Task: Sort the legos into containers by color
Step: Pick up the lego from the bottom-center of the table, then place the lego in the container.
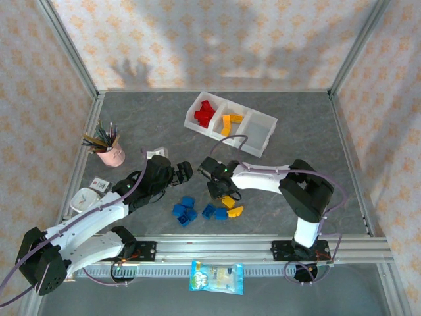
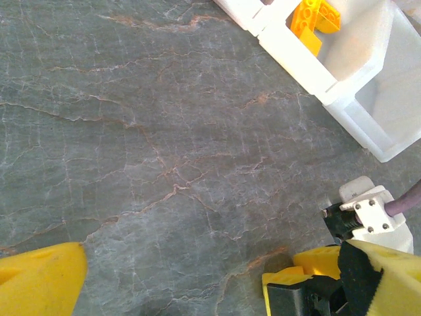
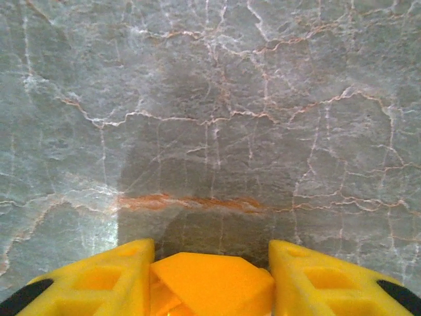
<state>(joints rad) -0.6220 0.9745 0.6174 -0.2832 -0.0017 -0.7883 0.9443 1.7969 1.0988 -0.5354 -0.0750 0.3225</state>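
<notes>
We look down on a grey stone-patterned table (image 1: 151,118), veined in white and rust. It is boxed in by aluminium frame posts (image 1: 70,46) and walls (image 1: 217,39) papered in a pale orange flower print, with shadows across the back one. The white tray (image 1: 258,131) sits angled toward the far side, with red bricks (image 1: 205,113) in its left compartment and yellow-orange bricks (image 1: 230,122) in the middle one. Nearer the arms, blue bricks (image 1: 187,212) lie clustered on the table, with loose yellow pieces (image 1: 233,209) just beside them. A pink pen cup (image 1: 113,155) stands off to the left, and a snack bag (image 1: 217,276) lies by the near rail.

From above, the right gripper (image 1: 220,189) is down by those loose pieces, but we cannot read its grip there. Its wrist camera settles it: the yellow fingers (image 3: 99,283) are closed in on an orange brick (image 3: 210,283), touching it on both sides. The left gripper (image 1: 183,172) sits just left of it. Its wrist view shows the fingers (image 2: 39,280) spread wide with nothing between them, and brings the tray's wall up close, yellow-orange bricks inside.
</notes>
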